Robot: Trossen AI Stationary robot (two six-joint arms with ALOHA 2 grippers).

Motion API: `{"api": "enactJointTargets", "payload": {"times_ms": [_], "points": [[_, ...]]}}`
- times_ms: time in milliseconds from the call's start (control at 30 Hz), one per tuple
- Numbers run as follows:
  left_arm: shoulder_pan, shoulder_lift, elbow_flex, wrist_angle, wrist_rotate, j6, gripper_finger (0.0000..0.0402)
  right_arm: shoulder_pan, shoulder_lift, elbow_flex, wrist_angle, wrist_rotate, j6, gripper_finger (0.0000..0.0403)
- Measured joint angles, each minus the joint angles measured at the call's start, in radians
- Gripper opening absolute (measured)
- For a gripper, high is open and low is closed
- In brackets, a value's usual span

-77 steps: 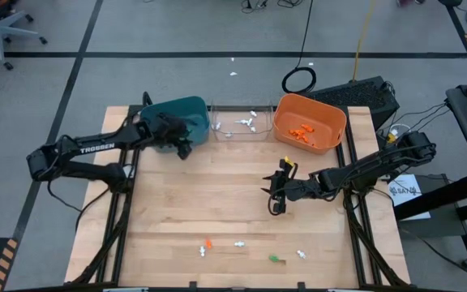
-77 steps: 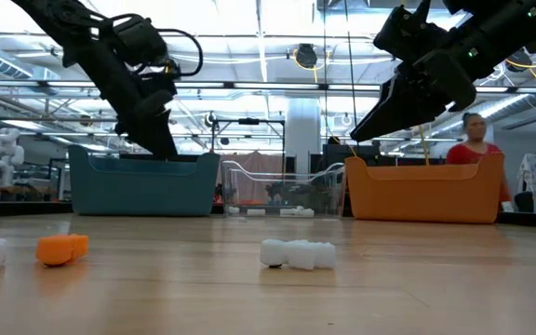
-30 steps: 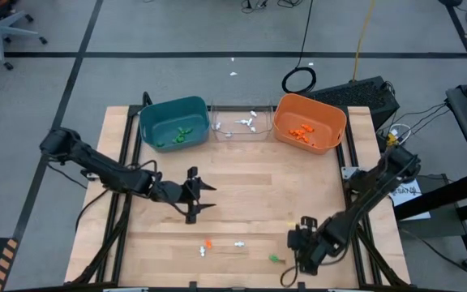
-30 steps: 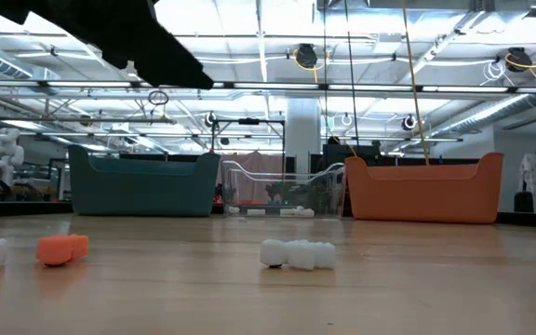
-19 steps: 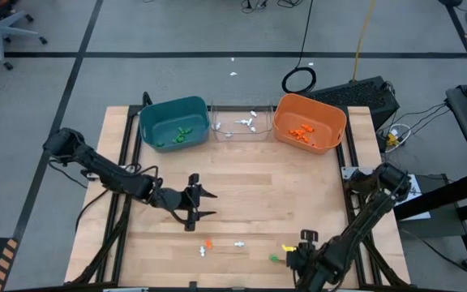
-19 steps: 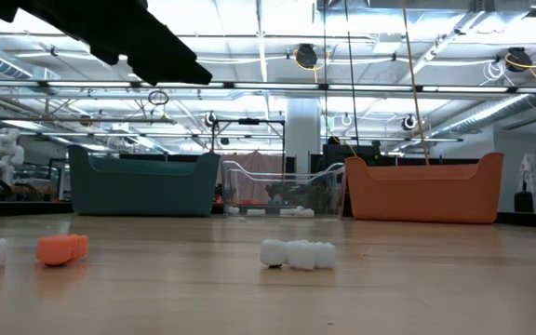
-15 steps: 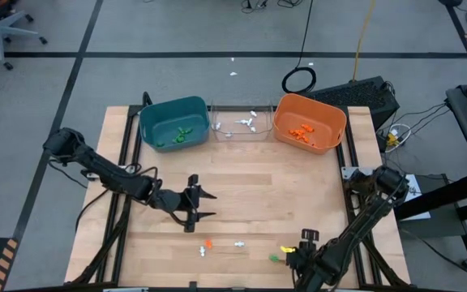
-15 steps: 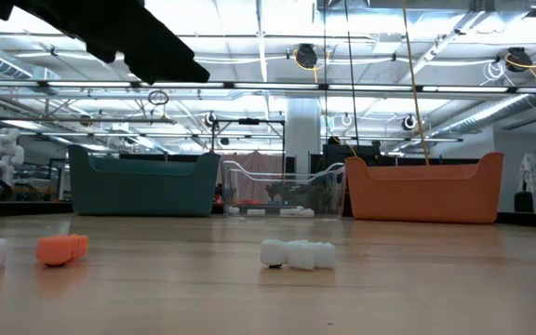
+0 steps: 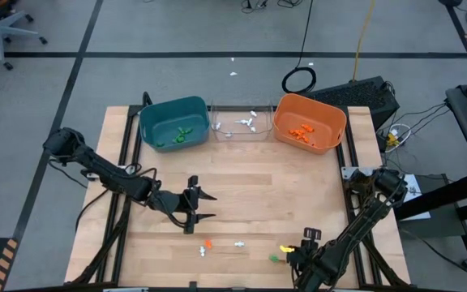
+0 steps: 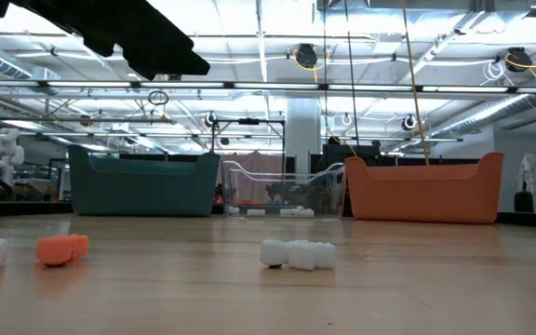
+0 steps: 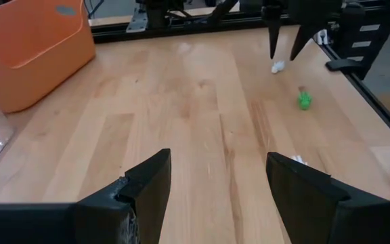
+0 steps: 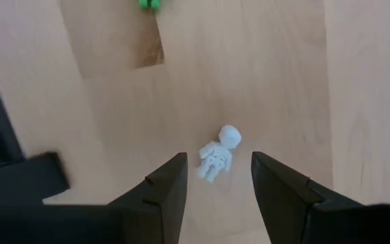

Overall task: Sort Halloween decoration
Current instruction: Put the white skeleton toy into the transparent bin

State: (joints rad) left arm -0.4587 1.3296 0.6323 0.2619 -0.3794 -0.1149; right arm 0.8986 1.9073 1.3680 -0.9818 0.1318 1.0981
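On the table (image 9: 242, 195) lie 1 orange (image 9: 207, 242), 1 green (image 9: 274, 259) and 3 white trinkets (image 9: 238, 243); both arms' jaws gape empty.

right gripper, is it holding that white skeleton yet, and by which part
Nothing is held. The right gripper hangs open over the white skeleton, which lies on the table between its fingers, untouched. The left gripper is open and empty too.
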Motion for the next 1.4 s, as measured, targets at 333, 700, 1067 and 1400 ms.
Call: {"api": "enactJointTargets", "payload": {"times_ms": [333,700,1067,1400], "points": [[0.0,0.0,0.0,-0.008,0.0,0.027,0.024,-0.009,0.069,0.0,-0.007,-0.007,-0.053,0.0148],[0.0,0.0,0.0,-0.008,0.0,0.091,0.024,-0.047,0.069,0.0,-0.002,-0.082,-0.112,0.0088],[0.0,0.0,0.0,-0.008,0.0,0.148,0.024,-0.081,0.065,-0.001,0.0,-0.109,-0.247,0.0014],[0.001,0.0,0.0,0.002,-0.017,0.249,0.024,-0.1,-0.072,-0.001,0.013,0.03,-0.345,0.0004]]}}
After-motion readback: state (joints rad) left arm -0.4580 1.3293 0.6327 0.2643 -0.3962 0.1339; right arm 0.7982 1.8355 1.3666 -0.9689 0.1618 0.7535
